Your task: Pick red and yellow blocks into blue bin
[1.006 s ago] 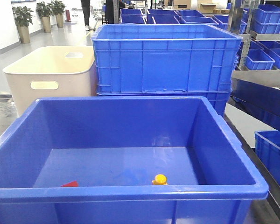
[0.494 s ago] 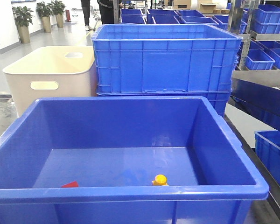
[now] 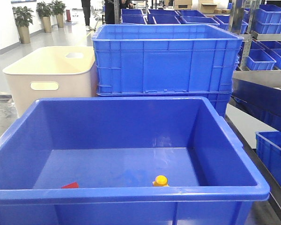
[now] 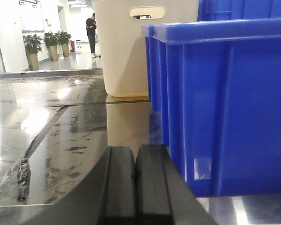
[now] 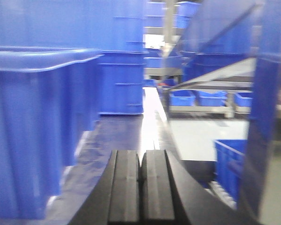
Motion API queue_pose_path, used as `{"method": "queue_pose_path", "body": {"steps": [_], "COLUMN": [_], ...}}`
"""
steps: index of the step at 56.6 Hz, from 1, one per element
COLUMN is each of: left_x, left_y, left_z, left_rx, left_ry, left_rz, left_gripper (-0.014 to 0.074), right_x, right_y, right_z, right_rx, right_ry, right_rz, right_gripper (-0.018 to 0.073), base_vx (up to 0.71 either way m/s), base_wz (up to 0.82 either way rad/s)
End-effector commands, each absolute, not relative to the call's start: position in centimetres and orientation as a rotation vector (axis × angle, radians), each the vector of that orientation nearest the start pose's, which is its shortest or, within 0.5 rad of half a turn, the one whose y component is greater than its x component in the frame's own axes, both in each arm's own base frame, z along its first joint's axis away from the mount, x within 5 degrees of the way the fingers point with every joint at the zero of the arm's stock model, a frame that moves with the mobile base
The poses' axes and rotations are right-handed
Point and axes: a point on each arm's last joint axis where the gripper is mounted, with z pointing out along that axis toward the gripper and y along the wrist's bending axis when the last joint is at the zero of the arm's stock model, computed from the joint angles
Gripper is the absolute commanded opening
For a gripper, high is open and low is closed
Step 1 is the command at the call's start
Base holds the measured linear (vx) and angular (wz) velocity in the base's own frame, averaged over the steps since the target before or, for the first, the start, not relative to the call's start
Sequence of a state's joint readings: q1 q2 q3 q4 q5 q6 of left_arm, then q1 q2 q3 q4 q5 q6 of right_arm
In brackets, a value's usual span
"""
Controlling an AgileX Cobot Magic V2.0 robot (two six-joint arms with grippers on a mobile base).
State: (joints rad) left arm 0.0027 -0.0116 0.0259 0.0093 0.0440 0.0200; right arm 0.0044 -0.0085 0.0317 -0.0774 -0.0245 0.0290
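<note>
The large blue bin (image 3: 131,193) fills the lower part of the front view. On its floor, against the near wall, lie the red block (image 3: 70,185) at the left and the yellow block (image 3: 160,180) near the middle; the rim hides most of each. Neither gripper shows in the front view. In the left wrist view my left gripper (image 4: 135,157) is shut and empty, low over the dark table, with the blue bin's outer wall (image 4: 225,108) to its right. My right gripper (image 5: 141,161) is shut with nothing in it, and the blue bin's wall (image 5: 33,122) stands to its left.
A cream tub (image 3: 51,75) with oval handle holes stands behind the bin at the left. A stack of blue crates (image 3: 164,58) stands behind it in the middle. Steel shelving with smaller blue crates (image 3: 267,51) lines the right side. A person (image 4: 91,28) stands far off.
None in the bin or the blocks. Only the person in the far background has shifted slightly.
</note>
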Motion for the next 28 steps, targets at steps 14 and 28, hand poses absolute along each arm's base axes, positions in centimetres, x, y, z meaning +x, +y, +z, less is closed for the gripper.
{"method": "queue_pose_path", "body": {"steps": [14, 28], "left_x": [5.36, 5.36], "left_y": [0.02, 0.02], "left_z": [21.54, 21.54], "left_rx": [0.008, 0.008], "left_ry": [1.424, 1.424], "left_rz": [0.016, 0.016], "left_gripper": [0.0001, 0.0001], "right_x": [5.49, 5.58], "right_y": [0.17, 0.13], "right_z": [21.01, 20.54], "right_rx": [-0.057, -0.052], "right_ry": [1.4, 1.456], "right_rz": [-0.024, -0.022], "right_gripper": [-0.001, -0.001], "base_vx": [0.0, 0.0], "base_wz": [0.0, 0.0]}}
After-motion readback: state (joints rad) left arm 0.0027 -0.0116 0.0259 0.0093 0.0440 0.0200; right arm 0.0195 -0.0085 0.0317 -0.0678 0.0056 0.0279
